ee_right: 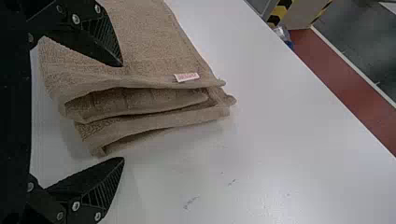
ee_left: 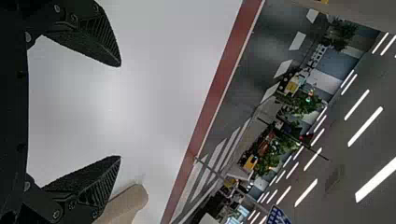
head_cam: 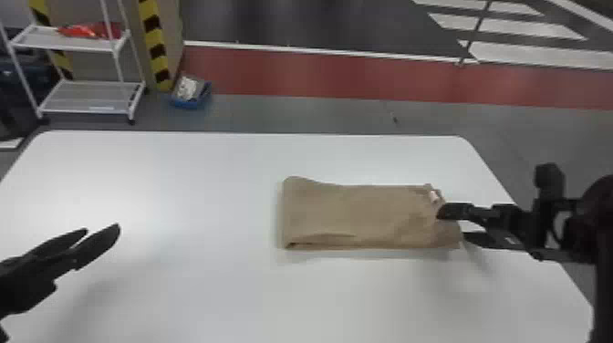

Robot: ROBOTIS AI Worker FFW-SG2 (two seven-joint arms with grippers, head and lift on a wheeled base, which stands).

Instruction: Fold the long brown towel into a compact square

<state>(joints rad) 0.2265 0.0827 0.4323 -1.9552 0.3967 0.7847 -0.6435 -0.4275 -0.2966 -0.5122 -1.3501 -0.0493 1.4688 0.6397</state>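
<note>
Right end effector (head_cam: 452, 223) — by towel (head_cam: 355, 214)

In the head view, the bottom edge cuts off the table (head_cam: 182, 292), the right gripper (head_cam: 452, 223) hides part of the towel (head_cam: 355, 214), and the label (head_cam: 433, 196) is too small to read.

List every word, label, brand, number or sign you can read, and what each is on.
No text is readable.
Small white fabric label with reddish marks, on the folded brown towel: too small to read.
Blue panel with white marks, in the room behind: too small to read.
</note>
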